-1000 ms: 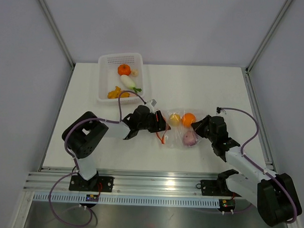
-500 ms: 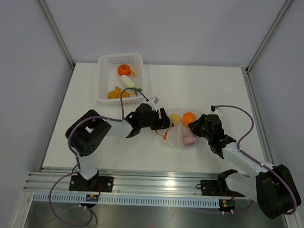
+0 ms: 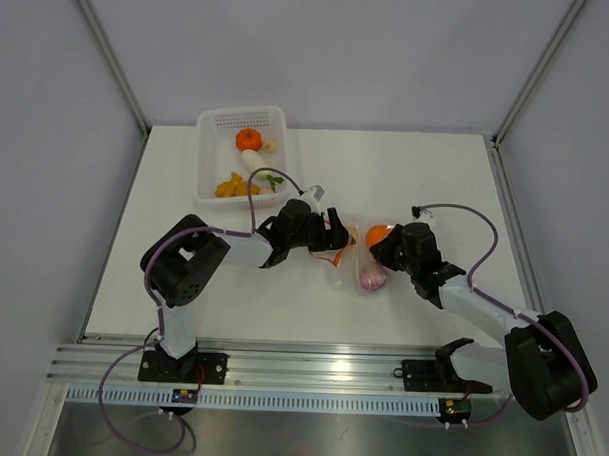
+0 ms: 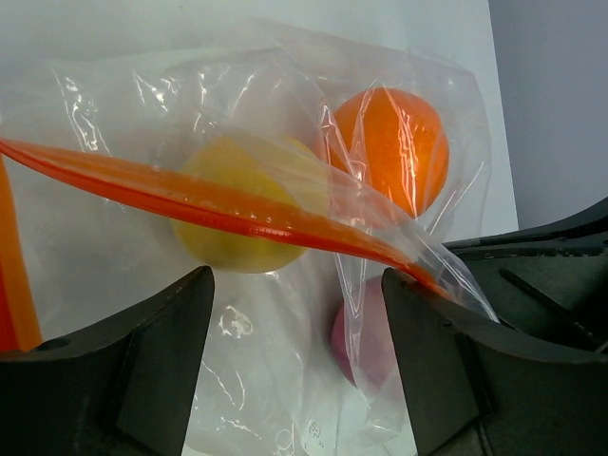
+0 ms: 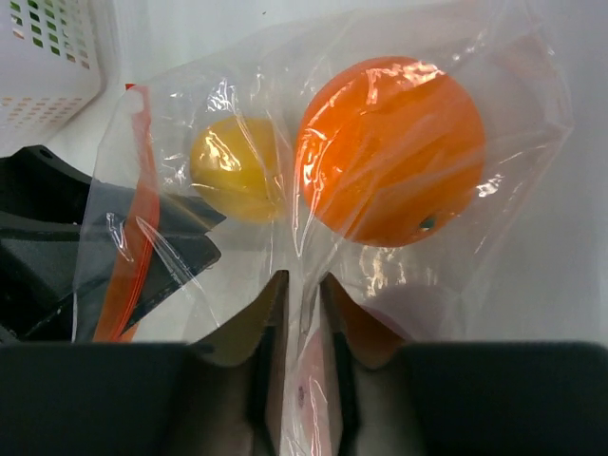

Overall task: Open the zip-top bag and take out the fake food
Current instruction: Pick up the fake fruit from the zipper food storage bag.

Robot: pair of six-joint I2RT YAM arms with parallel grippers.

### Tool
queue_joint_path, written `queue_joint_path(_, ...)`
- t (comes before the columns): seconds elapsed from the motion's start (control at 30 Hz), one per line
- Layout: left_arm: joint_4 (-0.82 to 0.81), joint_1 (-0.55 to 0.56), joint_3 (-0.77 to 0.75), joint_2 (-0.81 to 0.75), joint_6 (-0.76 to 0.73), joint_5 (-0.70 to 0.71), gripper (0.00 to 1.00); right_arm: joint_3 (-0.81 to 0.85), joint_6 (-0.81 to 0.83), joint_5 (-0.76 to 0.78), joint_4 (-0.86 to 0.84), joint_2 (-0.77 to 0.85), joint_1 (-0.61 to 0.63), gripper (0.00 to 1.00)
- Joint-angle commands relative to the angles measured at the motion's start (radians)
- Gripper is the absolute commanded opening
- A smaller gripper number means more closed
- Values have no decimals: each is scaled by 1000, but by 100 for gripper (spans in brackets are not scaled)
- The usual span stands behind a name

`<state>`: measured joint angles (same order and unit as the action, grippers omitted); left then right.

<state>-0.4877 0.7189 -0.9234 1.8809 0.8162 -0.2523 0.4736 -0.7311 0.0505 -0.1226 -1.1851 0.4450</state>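
Clear, crinkled plastic, the zip-top bag (image 3: 353, 262) lies near the middle of the desk (image 3: 436, 183). It is bunched narrower than a second ago, because both hands have moved in on it. The left hand (image 3: 331, 235), at the bag's 9 o'clock, has spread its jaws and stands open, holding nothing. The right hand (image 3: 381, 253), at 3 o'clock, has parted to a thin slit. Film runs through the slit, but I cannot tell whether it is pinched.

The left wrist view shows the red-orange zipper strip (image 4: 190, 195) crossing ahead of the spread fingers (image 4: 161, 361). The right wrist view shows an orange ball (image 5: 389, 152) and a yellow piece (image 5: 236, 176) inside the bag. The overhead view shows the white basket (image 3: 205, 150) at the desk's 11 o'clock. Both forearms lie low, angled inward.
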Motion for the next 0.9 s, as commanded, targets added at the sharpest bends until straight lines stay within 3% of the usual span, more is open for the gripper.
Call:
queue_joint_path(0.0, -42, 1, -32, 12, -17, 24, 75, 45, 35, 20, 18, 39, 11, 29)
queue_joint_path(0.13, -35, 1, -34, 12, -17, 21, 74, 46, 47, 72, 86, 126, 12, 48)
queue_joint_path(0.2, -35, 1, -34, 12, -15, 19, 75, 42, 55, 94, 93, 175, 12, 54)
queue_joint_path(0.37, -29, -1, -35, 7, -18, 21, 75, 88, 81, 127, 164, 199, 11, 57)
queue_joint_path(0.53, -28, -3, -34, 1, -18, 21, 75, 171, 116, 184, 256, 171, 12, 76)
queue_joint_path(0.87, -29, -3, -43, 18, -11, 2, 75, 293, 156, 342, 368, 76, 12, 82)
